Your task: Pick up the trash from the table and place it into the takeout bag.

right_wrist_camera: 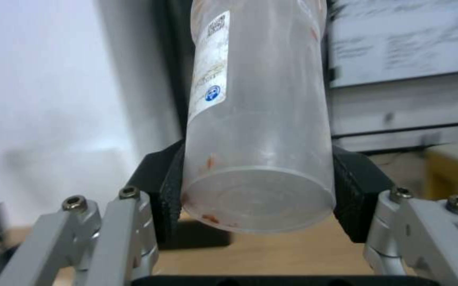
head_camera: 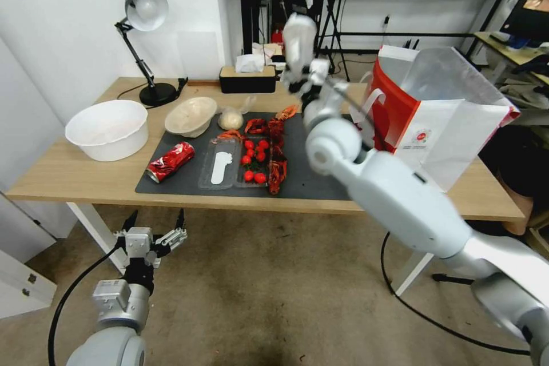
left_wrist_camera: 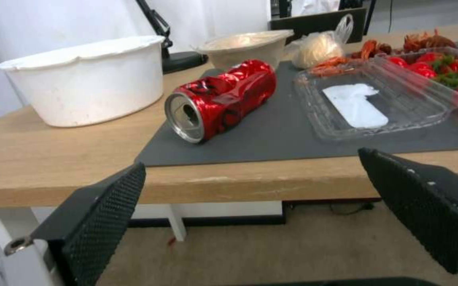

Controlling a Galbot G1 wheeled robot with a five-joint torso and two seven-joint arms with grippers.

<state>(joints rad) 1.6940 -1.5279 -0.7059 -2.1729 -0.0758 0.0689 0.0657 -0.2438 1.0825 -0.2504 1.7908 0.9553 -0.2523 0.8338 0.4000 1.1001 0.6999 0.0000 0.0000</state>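
Aloft, clear plastic cup (right_wrist_camera: 258, 131) in right claw (right_wrist_camera: 255, 190)

Head view: from above, looking down across the table (head_camera: 74, 174). Left wrist view: from in front of the table's front edge, close to the soda can (left_wrist_camera: 219, 99), shared with the head view. Right wrist view: very close to the clear cup (right_wrist_camera: 258, 119).

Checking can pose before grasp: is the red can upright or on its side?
On its side: the crushed red soda can lies flat on the dark grey mat, open end facing the camera.
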